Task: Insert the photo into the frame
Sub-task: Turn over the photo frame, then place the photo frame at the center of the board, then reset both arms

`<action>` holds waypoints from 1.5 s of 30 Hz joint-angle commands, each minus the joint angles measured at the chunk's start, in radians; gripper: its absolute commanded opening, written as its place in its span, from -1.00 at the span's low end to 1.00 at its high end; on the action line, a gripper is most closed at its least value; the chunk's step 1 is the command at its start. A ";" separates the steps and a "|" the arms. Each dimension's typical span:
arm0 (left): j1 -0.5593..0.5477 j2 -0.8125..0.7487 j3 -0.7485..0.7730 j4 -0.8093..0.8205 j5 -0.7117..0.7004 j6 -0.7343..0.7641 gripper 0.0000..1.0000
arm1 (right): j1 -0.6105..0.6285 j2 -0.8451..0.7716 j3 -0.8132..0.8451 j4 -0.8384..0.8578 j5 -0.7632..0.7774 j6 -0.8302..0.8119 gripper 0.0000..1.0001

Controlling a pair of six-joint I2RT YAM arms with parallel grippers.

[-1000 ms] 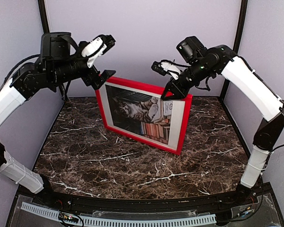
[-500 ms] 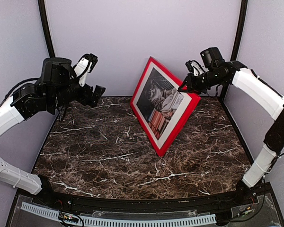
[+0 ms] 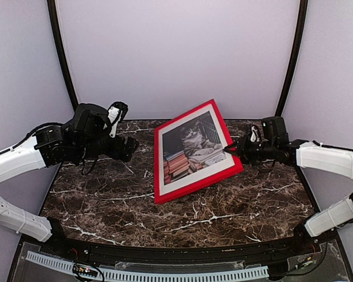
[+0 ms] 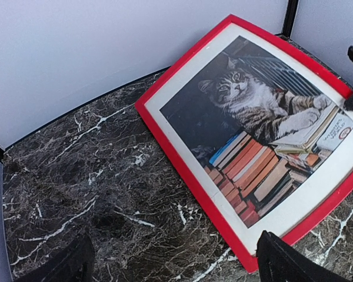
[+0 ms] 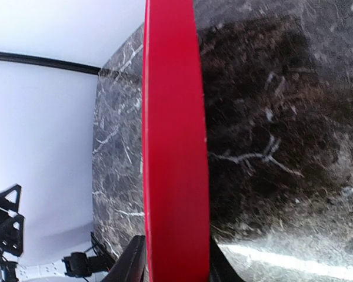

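Observation:
The red frame [image 3: 162,173] leans face up in the middle of the marble table, its right edge raised. The photo [image 3: 191,147] of the tabby cat and books sits inside it behind a white mat. My right gripper [image 3: 228,150] is shut on the frame's right rail, which fills the right wrist view [image 5: 173,147] between the two fingers. My left gripper [image 3: 125,148] is open and empty, left of the frame and apart from it. In the left wrist view the frame [image 4: 165,129] and photo [image 4: 253,135] lie ahead of my wide-open fingertips [image 4: 282,264].
The dark marble table [image 3: 106,200] is ringed by grey walls with black corner posts [image 3: 62,59]. A black rail [image 3: 176,252] runs along the near edge.
My right gripper has lowered the frame from upright on a corner to leaning near flat on the table. My left arm has drawn down and in, empty.

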 commanded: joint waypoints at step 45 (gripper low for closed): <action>0.364 -0.321 -0.355 0.273 0.108 -0.057 0.98 | 0.014 -0.181 0.175 -0.445 0.628 -0.671 0.92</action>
